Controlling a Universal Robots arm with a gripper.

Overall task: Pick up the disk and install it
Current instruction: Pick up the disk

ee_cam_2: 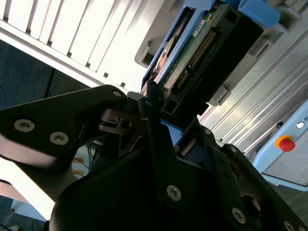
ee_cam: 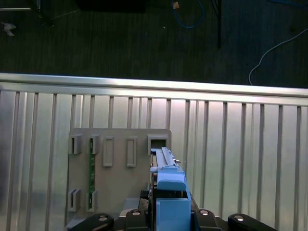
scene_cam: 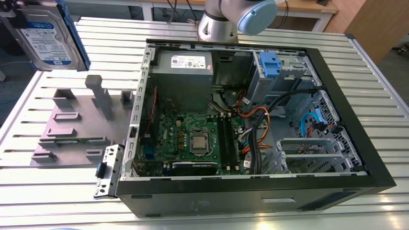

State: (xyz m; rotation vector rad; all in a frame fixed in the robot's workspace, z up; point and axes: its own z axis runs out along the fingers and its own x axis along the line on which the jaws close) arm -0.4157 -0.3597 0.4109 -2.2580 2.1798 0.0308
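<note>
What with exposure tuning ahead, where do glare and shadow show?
Second wrist view: the table washes out white while the pincer gripping the disk is dark. First wrist view: a glare band along the table's edge. Exterior view: even light, shade inside the computer case.

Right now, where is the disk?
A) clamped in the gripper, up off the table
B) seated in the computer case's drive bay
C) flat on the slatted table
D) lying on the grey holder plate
A: in the second wrist view the gripper is shut on the disk, and the exterior view shows it in the air, clear of the grey holder plate.
</note>
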